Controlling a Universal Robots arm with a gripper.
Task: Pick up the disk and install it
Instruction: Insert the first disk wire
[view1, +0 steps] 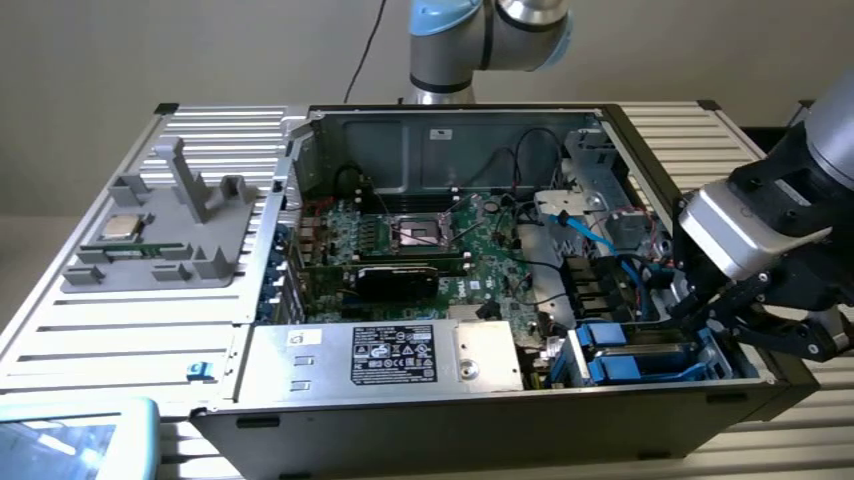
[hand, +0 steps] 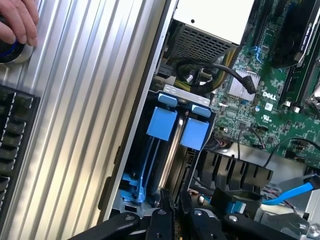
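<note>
Ribbed aluminium table (view1: 120, 330) carries an open computer case (view1: 467, 410) lying on its side in the exterior view. A motherboard (view1: 427, 240) and a silver power-supply box (view1: 400, 355) sit inside. A grey fixture (view1: 160, 230) holding a CPU chip (view1: 124, 225) is on the exterior view's left. The gripper (view1: 701, 325) reaches into the drive bay at the case's corner on the exterior view's right, where the disk (view1: 634, 358) stands on edge in its blue carrier.

From the wrist view, the disk (hand: 170, 160) sits in the bay beside the motherboard (hand: 260, 95). Its silver edge runs between the narrow jaws of the gripper (hand: 174, 207), which appear closed on it. A person's hand (hand: 20, 20) rests on the table (hand: 85, 125).
</note>
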